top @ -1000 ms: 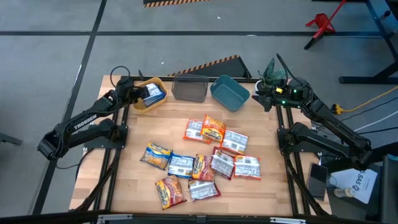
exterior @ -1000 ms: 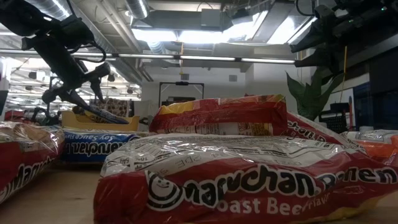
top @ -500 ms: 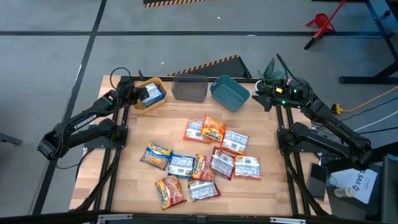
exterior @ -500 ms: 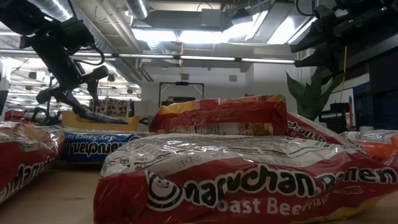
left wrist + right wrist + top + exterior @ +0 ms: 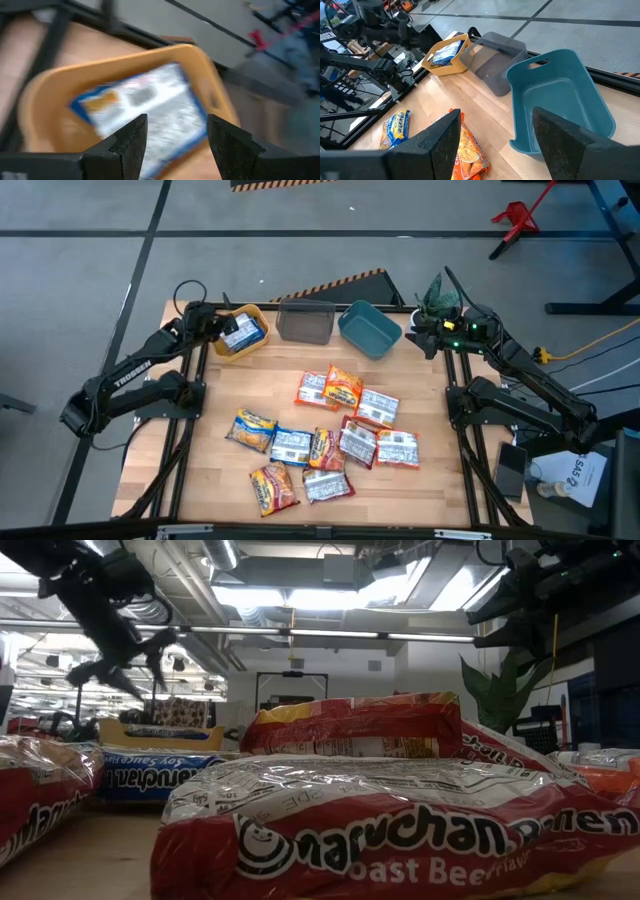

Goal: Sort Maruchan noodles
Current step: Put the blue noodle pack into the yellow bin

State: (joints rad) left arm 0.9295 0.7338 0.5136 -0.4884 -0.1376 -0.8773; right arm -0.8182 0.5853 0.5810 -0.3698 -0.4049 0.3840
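Note:
Several Maruchan packets [image 5: 330, 435] lie flat in a loose cluster at the middle of the table, in blue-white, orange-yellow and red-silver. One blue-white packet [image 5: 244, 333] lies inside the yellow bin [image 5: 247, 309] at the far left; the left wrist view shows that packet [image 5: 145, 105] tilted against the bin's wall. My left gripper [image 5: 212, 327] hovers open and empty above the bin's left side, high in the low view [image 5: 125, 665]. My right gripper [image 5: 425, 335] waits open at the far right corner, over nothing.
A grey bin [image 5: 304, 322] and a teal bin [image 5: 368, 330] stand in a row with the yellow one along the far edge. A potted plant [image 5: 438, 292] sits at the far right corner. Bare wood lies between the bins and the packets and along the near edge.
My left gripper has stayed open above the blue-white packet, which lies in the yellow bin. The gripper rose slightly. The right arm has kept still.

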